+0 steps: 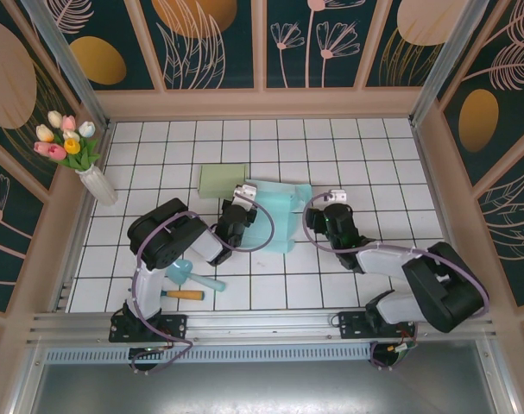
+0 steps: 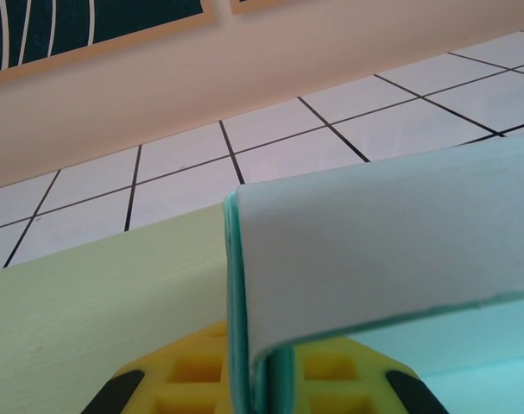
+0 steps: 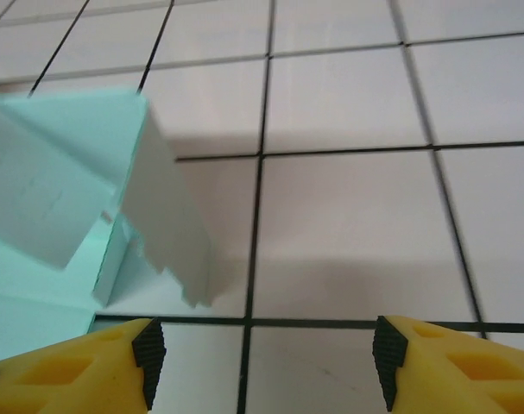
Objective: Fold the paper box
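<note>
One teal paper box [image 1: 287, 207], one green box [image 1: 221, 181], one vase [image 1: 98, 185]

You're in a staged robot test cell, not a home. White tiled table [image 1: 374, 155], boxed in by floral wall panels [image 1: 201, 43]. Aluminium rail [image 1: 262, 323] at 6 o'clock, with left arm [image 1: 162, 237] and right arm [image 1: 438, 289] bolted there. Vase of tulips [image 1: 72, 147] at 10 o'clock as set dressing.

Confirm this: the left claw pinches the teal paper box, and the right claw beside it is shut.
Not quite. The right claw is open, jaws standing wide apart in the right wrist view. The left claw does pinch the teal paper box.
</note>
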`<action>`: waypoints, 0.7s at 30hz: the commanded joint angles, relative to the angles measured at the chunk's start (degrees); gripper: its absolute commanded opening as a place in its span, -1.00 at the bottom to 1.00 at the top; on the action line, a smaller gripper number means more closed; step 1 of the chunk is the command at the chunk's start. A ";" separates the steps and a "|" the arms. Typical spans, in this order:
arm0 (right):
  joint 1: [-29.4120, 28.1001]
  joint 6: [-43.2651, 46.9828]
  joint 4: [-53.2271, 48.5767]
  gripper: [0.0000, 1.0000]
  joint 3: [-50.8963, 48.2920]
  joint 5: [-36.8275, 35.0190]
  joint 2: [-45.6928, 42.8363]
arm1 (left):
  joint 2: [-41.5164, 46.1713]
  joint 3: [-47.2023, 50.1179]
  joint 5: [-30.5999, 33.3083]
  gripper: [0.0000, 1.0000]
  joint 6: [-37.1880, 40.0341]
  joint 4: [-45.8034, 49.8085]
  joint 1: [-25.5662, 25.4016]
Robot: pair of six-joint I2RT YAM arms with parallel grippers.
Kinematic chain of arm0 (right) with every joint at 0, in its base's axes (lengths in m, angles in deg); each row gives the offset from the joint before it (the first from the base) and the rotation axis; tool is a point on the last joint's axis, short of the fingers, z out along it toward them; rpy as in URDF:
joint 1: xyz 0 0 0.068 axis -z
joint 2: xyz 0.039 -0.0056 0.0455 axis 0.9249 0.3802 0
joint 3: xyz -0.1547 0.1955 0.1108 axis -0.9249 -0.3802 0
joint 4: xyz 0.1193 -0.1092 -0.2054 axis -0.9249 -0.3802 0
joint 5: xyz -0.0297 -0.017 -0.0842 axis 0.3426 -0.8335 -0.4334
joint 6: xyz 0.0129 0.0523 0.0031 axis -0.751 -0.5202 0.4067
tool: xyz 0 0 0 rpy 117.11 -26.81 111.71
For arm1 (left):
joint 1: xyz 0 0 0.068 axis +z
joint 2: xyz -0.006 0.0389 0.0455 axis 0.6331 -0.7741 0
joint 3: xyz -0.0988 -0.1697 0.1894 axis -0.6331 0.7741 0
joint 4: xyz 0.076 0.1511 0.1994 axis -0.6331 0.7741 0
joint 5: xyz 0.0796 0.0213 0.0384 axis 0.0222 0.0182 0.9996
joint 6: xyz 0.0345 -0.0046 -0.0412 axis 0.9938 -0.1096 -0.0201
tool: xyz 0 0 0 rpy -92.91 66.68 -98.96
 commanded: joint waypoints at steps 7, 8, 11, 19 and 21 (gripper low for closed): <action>1.99 -4.77 -1.50 0.39 -1.49 -8.35 -3.62 | -0.77 1.30 -2.45 -0.81 4.85 5.08 -0.09; 2.00 -3.96 -0.76 0.38 -0.81 -7.08 -2.12 | -0.76 1.27 -2.37 -0.80 4.70 5.11 -0.13; 1.96 -1.74 1.59 0.39 1.11 -2.97 1.59 | -1.06 0.27 -0.50 -0.79 3.55 6.34 -0.12; 1.82 1.93 6.41 0.38 3.61 1.23 7.92 | -1.20 -0.70 0.87 -0.79 2.09 7.68 -0.14; 1.65 2.28 7.38 0.38 3.52 2.16 8.45 | -1.20 -0.67 0.70 -0.80 2.07 7.80 -0.09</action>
